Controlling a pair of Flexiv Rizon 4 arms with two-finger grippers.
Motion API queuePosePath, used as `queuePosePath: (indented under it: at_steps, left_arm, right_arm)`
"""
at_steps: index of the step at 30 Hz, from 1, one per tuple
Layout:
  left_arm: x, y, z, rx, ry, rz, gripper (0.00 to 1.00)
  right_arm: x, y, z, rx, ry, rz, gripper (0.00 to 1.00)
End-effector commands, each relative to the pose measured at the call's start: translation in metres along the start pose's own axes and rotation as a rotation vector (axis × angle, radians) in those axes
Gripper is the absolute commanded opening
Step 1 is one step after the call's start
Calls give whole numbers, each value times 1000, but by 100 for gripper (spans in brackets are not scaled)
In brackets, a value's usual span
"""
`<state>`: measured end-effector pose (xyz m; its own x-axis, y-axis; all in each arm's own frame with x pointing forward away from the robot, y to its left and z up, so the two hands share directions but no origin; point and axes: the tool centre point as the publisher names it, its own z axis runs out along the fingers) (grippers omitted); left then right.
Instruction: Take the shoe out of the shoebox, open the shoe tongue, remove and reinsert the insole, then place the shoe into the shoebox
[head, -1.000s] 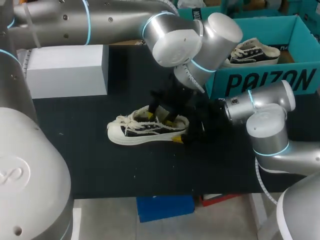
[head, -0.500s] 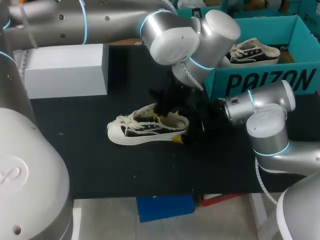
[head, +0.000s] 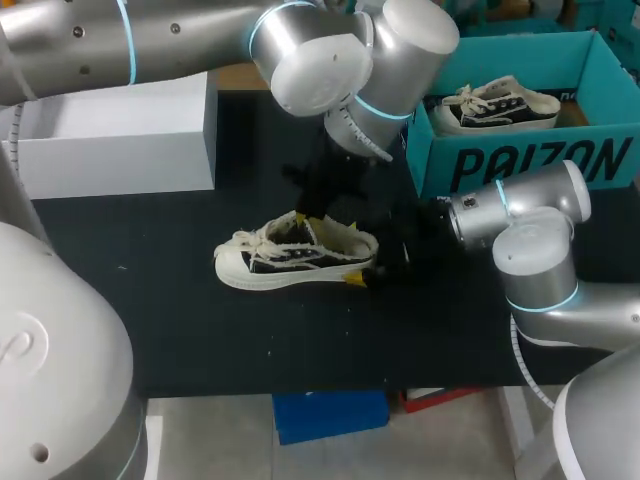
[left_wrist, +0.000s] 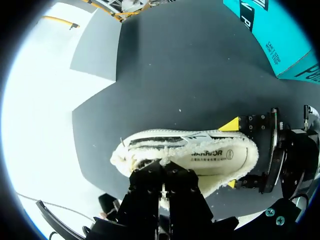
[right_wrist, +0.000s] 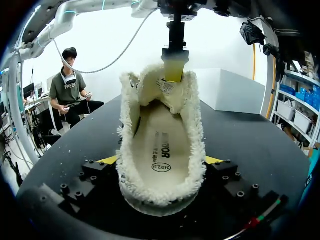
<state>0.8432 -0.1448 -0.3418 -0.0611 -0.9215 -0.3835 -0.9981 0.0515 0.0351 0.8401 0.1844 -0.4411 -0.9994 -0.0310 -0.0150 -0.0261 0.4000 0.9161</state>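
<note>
The cream, fleece-lined canvas shoe with black side panels stands on its sole on the black counter at the centre of the frame, toe pointing left. The right hand clamps its heel from both sides. The left hand pinches the fuzzy tongue from above. The teal cardboard shoebox stands at the upper right.

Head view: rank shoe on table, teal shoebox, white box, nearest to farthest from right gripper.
1. shoe: its heel sits between the right gripper fingers, touching.
2. teal shoebox: behind, at the table's right.
3. white box: far left, back.
</note>
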Motion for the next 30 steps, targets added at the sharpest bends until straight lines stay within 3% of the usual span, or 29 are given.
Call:
queuePosePath:
  at_steps: [1,11,30]
  left_arm:
    - [-24,4,-6,25,72,-23,0]
    - [-52,6,-3,52,154,-61,0]
    - [-81,9,21,74,228,-99,0]
  right_arm:
    - [-1,-1,3,1,-2,1,0]
    - [-1,-1,3,1,-2,1,0]
    - [-1,-1,3,1,-2,1,0]
